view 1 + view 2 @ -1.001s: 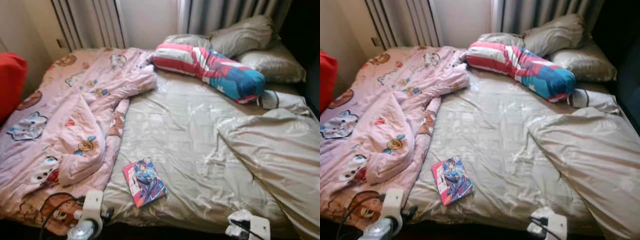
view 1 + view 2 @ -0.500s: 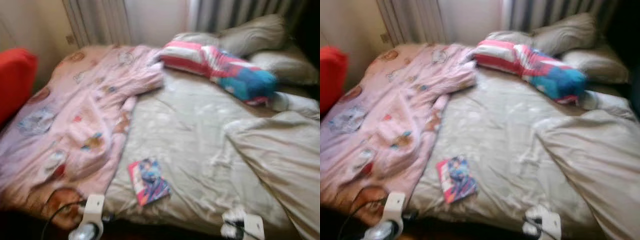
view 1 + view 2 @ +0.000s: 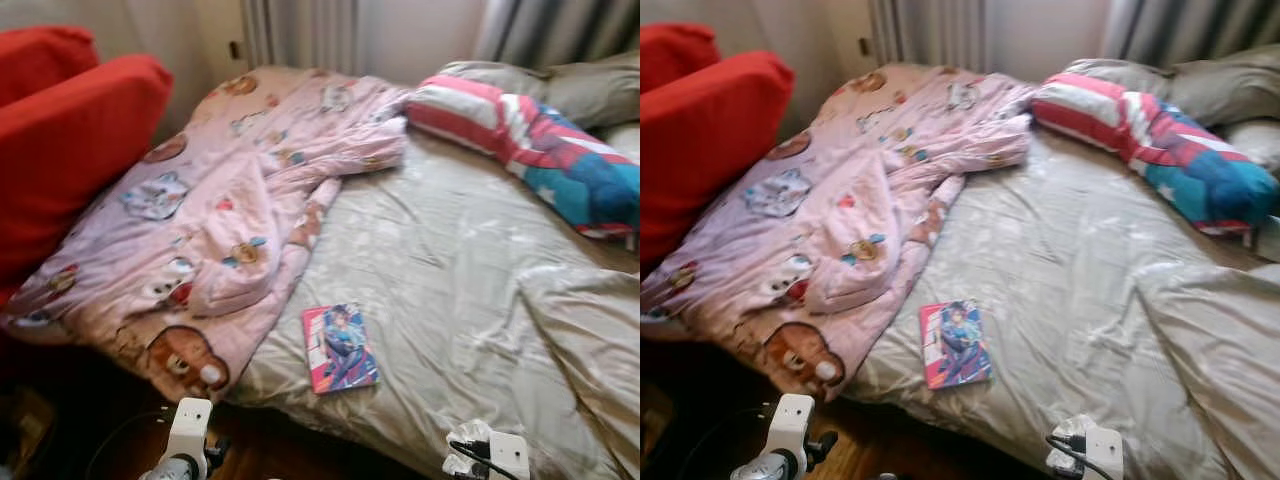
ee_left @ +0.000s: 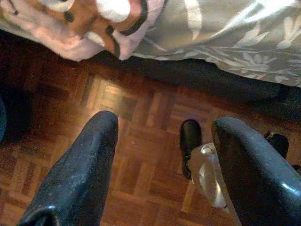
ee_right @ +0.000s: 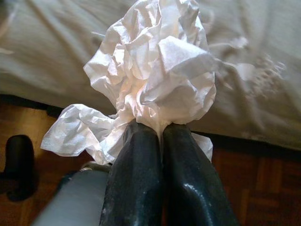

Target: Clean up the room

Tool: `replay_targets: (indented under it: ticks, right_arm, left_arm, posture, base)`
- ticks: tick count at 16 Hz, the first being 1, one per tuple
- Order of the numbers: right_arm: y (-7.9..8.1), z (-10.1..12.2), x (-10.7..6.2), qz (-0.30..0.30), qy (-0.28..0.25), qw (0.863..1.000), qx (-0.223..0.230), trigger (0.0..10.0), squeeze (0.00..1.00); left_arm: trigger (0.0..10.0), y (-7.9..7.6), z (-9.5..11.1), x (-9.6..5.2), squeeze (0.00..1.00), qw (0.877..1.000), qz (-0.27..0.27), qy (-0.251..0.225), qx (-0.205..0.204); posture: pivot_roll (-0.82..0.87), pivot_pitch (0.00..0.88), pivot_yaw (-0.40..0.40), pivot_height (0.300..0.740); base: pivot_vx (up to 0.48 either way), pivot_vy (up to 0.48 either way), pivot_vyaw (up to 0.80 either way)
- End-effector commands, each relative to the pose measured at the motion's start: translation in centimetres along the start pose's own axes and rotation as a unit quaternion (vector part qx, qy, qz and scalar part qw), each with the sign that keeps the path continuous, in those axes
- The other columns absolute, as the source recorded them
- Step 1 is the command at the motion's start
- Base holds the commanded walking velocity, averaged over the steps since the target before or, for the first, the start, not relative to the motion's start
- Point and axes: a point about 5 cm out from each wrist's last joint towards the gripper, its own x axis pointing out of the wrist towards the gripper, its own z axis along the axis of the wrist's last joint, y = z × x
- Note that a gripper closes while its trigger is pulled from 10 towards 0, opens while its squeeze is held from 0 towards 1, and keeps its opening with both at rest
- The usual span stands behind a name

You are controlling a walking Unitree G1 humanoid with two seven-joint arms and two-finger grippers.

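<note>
While the right gripper [image 5: 149, 126] has its two black fingers pressed tight together on a crumpled white tissue [image 5: 153, 75], which billows out past the fingertips and hangs down on one side of them, the step in hand looks like carrying litter away rather than picking it up. Beyond the tissue, just ahead of the gripper, lies the grey bedsheet [image 3: 450, 260], and below the fingers is the wooden parquet floor [image 4: 141, 155]. The left gripper [image 4: 164, 141] hangs low over that floor beside the bed's edge with its fingers spread wide and nothing between them. Farther ahead of both grippers, on the sheet near the bed's near edge, a book [image 3: 339, 348] with a bright illustrated cover lies flat, just beside the hem of the pink cartoon blanket [image 3: 210, 220]; a red cushion [image 3: 70, 140] sits off toward the left arm's side. A dark bin is partly in view on the floor at the lower left, so the next move likely calls for heading to it while keeping the grip firm.
</note>
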Motion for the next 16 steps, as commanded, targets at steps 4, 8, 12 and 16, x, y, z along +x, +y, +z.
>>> replay_targets:
  ticks: [4,8,12,16]
  right_arm:
    - [0.02,-0.75,-0.17,0.002,0.014,1.0,0.004,10.0,0.0]
    - [0.37,-0.49,-0.09,0.007,0.008,1.0,0.025,10.0,0.0]
    - [0.52,-0.34,-0.01,0.01,0.01,1.0,0.023,10.0,0.0]
    - [0.58,-0.41,-0.02,0.011,0.013,1.0,0.022,10.0,0.0]
  left_arm:
    - [10.0,-0.11,-0.54,-0.12,0.0,1.0,-0.005,0.009,0.005]
    - [10.0,-0.53,-0.99,-0.19,0.0,1.0,-0.016,0.017,0.014]
    - [10.0,-0.59,-1.13,-0.22,0.0,0.999,-0.018,0.02,0.021]
    - [10.0,-0.8,-1.15,-0.2,0.0,0.999,-0.022,0.022,0.024]
  posture:
    - [0.06,0.157,0.001,0.74]
    - [0.06,0.155,0.006,0.74]
    - [0.06,0.149,0.005,0.74]
    - [0.06,0.143,0.003,0.74]
  base:
    - [0.0,0.0,0.76]
    - [0.0,0.0,0.0]
    - [0.0,0.239,0.0]
    - [0.0,0.311,0.0]
